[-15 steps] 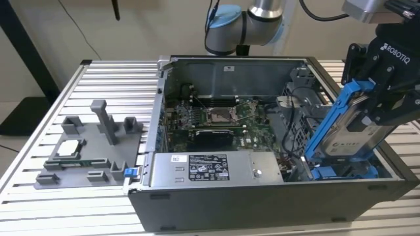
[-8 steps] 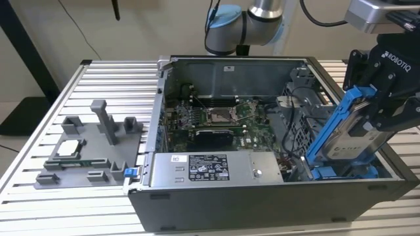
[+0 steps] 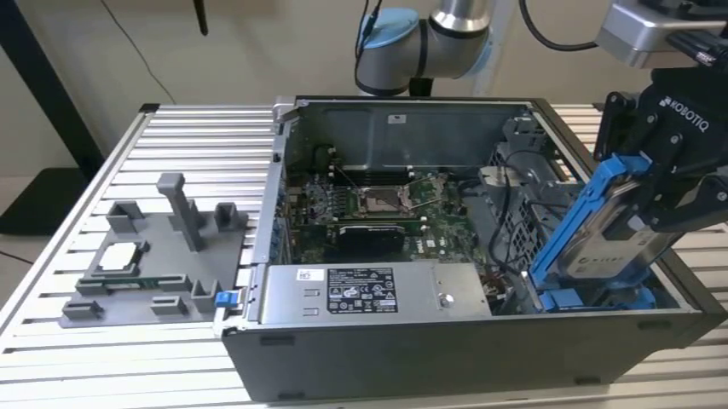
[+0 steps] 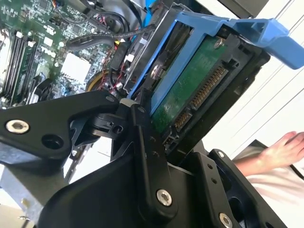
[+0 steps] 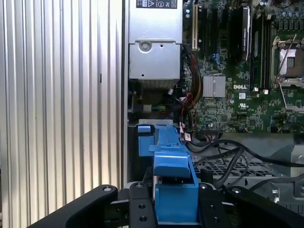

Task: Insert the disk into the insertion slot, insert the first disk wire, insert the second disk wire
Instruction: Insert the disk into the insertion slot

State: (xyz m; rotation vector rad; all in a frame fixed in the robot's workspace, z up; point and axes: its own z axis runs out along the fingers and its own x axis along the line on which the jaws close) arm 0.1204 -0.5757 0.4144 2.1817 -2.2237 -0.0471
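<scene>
In the exterior view you are looking at the gripper [image 3: 650, 209] at the right edge of the frame. Its black fingers are clamping the disk [image 3: 611, 243] from both flat sides, so the jaws are drawn in to the disk's thickness. The disk is showing as a flat silver-grey hard drive with a pale label, sitting in a bright blue carrier frame [image 3: 572, 223]. It is hanging steeply tilted, with its upper end leaning toward the right of the frame and its lower end pointing down into the lower right corner of the open computer case [image 3: 455, 362]. There the insertion slot [image 3: 603, 299] is lying with its blue rail tabs. You cannot tell whether the disk's lower end is touching those tabs. In the second wrist view the disk [image 4: 190, 92] is turning its green circuit board and its row of gold connector contacts toward you, and one finger [image 4: 148, 142] is pressing against its edge. A person's hand [image 4: 281, 148] is showing blurred beyond it. In the first wrist view you are sighting along the blue carrier frame [image 5: 173, 178], gripped between the two fingers, toward the power-supply box [image 5: 154, 52] and the motherboard [image 5: 247, 95]. In the exterior view the grey parts tray [image 3: 159, 256] is resting on the slatted table [image 3: 182, 136] at the left of the frame, well apart from the gripper.
</scene>
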